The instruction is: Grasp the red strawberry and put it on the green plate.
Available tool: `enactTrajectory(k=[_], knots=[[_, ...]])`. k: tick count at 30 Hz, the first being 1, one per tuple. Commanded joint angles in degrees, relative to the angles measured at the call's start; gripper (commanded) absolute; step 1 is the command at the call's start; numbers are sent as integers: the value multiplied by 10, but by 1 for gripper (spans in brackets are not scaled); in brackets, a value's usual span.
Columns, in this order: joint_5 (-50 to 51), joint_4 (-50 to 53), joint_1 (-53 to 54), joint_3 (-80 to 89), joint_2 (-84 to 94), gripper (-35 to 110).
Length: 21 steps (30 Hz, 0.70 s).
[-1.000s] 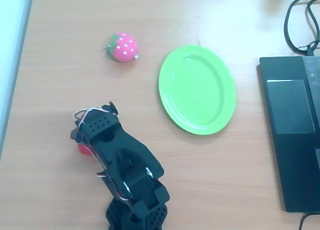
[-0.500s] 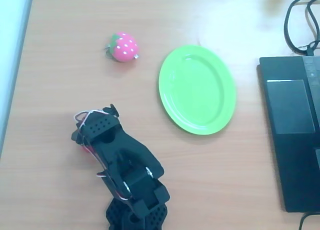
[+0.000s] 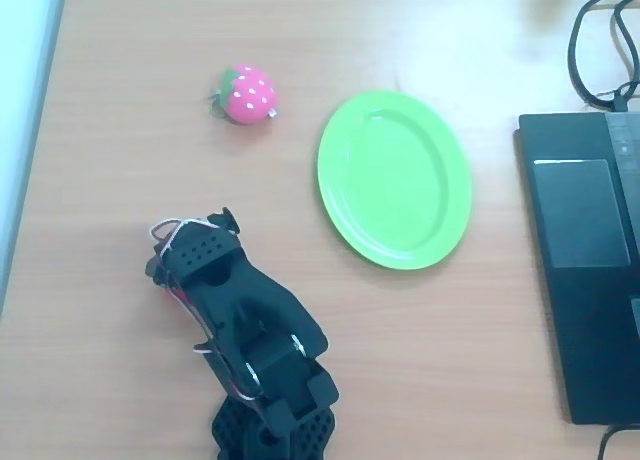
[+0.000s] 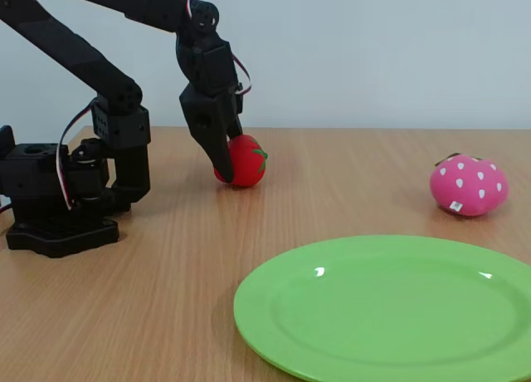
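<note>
Red strawberry (image 4: 243, 160) sits on the table (image 4: 149, 315) at the far left of the fixed view, green cap turned right, with the hand (image 4: 226, 162) down against its left flank. One dark finger (image 4: 217, 145) lies across the fruit's near-left side; we cannot tell whether the other finger is behind it, so though the hand stands part open, whether it grips stays unsettled. We judge this the grasp step: the fruit is on the wood, not raised. Next move calls for a firm close, a lift, then a carry right and nearer to the green plate (image 4: 390, 311), well apart and bare. Pink dotted strawberry (image 4: 468, 185) rests far right, to be left alone. From overhead the arm (image 3: 235, 315) covers the red fruit almost wholly, but the plate (image 3: 394, 178), the pink one (image 3: 248, 93) and a laptop (image 3: 585, 270) at the right edge are plainly mapped.
</note>
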Motion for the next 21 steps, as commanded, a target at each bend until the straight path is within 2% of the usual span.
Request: enactTrajectory(k=[1, 10, 21], knots=[[-4, -3, -4, -4, 8, 31], [1, -6, -2, -4, 9, 22], [1, -8, 2, -3, 10, 19]])
